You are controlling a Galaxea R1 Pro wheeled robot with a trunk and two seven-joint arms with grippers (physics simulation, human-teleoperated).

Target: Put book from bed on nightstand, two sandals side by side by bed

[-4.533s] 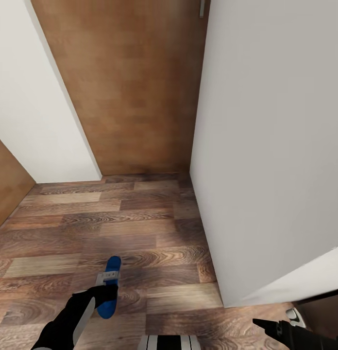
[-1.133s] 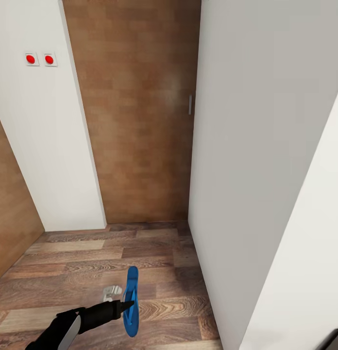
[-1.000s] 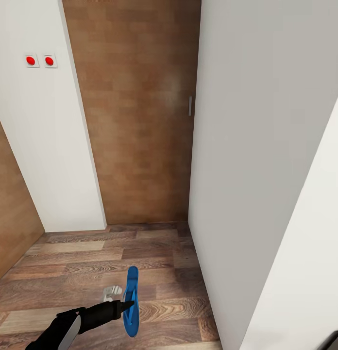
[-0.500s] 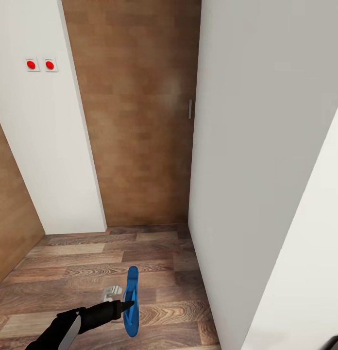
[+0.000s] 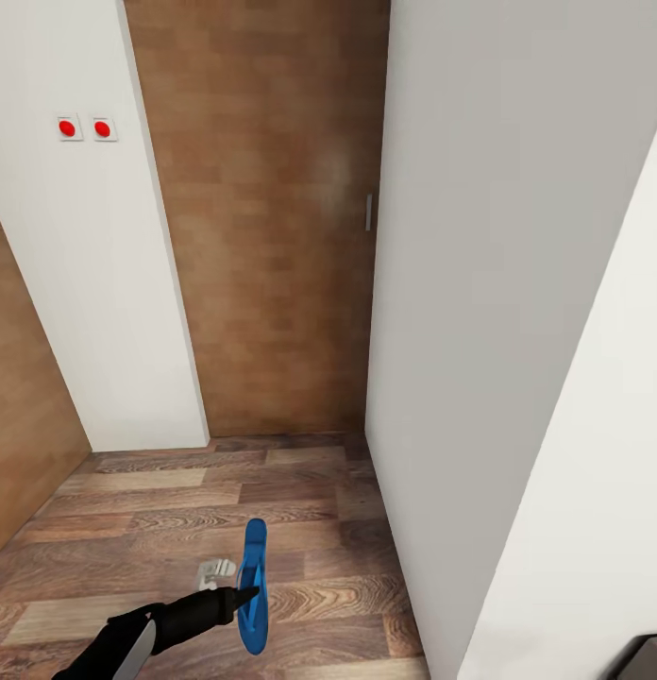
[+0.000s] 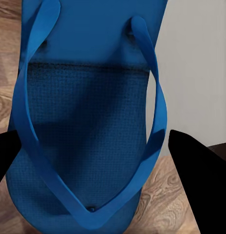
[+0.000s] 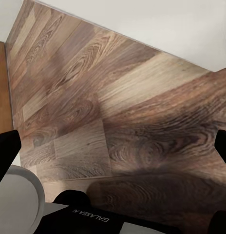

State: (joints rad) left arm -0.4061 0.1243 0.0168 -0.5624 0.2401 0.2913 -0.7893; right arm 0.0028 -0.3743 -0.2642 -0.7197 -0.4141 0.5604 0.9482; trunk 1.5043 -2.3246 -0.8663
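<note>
One blue sandal (image 5: pixel 253 587) is pinched in the left tool (image 5: pixel 242 595), which holds it above the wood-plank floor (image 5: pixel 177 515) with the sole turned up on edge, so that from the head view it reads as a thin blue sliver running away from the tool toward the door. In the left wrist view the sandal (image 6: pixel 88 122) lies between the tool's two dark fingers (image 6: pixel 196 170), one at either side of it, with the blue straps meeting in a V near the toe end. A small white and grey thing (image 5: pixel 215 570) shows just beside the tool, on the side away from the near wall; what it is cannot be told.

Ahead of the left tool stands a tan wooden door (image 5: pixel 272 217) with a small metal handle (image 5: pixel 368 212) at its edge. A white wall (image 5: pixel 92 283) beside the door carries two red round buttons (image 5: pixel 84 128) on white plates. A second white wall (image 5: pixel 480 283) runs close along the other side of the sandal.

The right wrist view looks down on the plank floor (image 7: pixel 118 112) with a strip of white wall (image 7: pixel 166 24) beyond it. The right tool's (image 7: pixel 117 158) dark fingertips (image 7: pixel 6 151) sit far apart at the two edges of that view, spread wide with nothing between them.
</note>
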